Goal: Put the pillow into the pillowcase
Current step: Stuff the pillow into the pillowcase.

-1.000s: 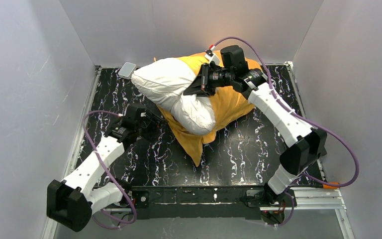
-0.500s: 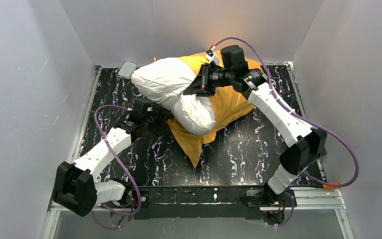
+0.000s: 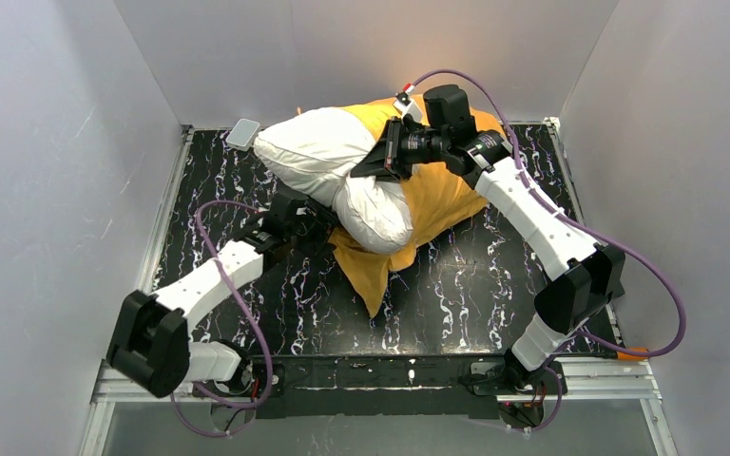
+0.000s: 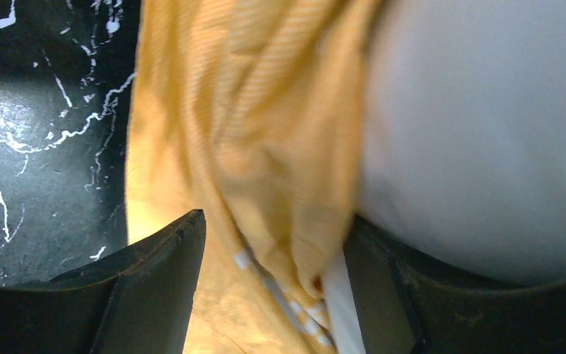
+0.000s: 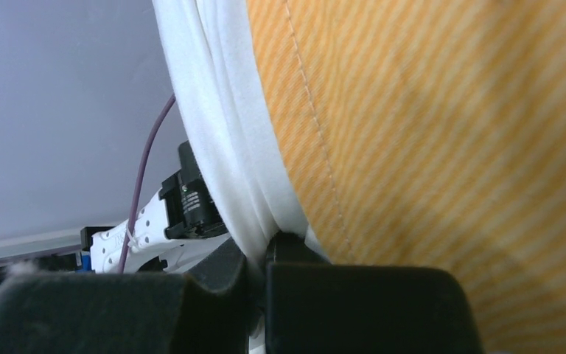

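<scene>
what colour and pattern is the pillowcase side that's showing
Orange-yellow with fine diagonal stripes; the pillowcase shows best in the right wrist view.

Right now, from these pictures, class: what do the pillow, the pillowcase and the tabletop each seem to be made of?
The pillow: plain white cloth, matte, wrinkled and plump, so probably stuffed. The pillowcase: thin orange-yellow fabric, finely striped weave up close, folding softly. The tabletop: hard, smooth, black with white veins like marble, perhaps only a printed sheet.
</scene>
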Motion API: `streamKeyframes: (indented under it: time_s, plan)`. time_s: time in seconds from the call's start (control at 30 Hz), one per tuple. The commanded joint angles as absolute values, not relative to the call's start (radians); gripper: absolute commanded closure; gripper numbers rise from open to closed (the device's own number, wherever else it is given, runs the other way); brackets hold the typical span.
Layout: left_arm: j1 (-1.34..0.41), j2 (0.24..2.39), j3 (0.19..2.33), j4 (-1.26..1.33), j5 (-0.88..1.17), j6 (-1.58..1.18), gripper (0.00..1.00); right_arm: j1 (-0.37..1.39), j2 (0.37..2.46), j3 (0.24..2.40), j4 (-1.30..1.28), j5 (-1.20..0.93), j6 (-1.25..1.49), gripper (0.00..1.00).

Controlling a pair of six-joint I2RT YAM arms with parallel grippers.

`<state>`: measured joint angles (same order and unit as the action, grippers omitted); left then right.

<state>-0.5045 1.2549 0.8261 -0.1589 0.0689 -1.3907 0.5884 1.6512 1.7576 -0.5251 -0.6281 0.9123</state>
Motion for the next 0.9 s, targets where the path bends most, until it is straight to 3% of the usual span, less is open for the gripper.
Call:
streamKeyframes:
  time_s: [0.0,0.1,0.17,0.4,0.87]
  plan:
    - [-0.523,1.364,0.843,-0.142,0.092,-1.42,0.35,0.566,1.611,1.808,-0.394,-0.622,0.947,0.99]
    - [-0.523,1.405,0.828,-0.164,0.074,-1.44,0.38,0.566,1.614,1.823,-0.39,-0.623,0.952,0.99]
    - [-0.522,1.413,0.82,-0.186,0.049,-1.443,0.44,0.566,1.616,1.83,-0.39,-0.623,0.952,0.99]
    - [-0.481,1.316,0.808,-0.186,0.036,-1.375,0.98,0.565,1.61,1.816,-0.466,-0.599,0.876,0.99]
    - [-0.527,0.883,0.807,-0.301,0.119,-1.403,1.0,0.587,1.752,1.799,-0.674,-0.401,0.544,0.99]
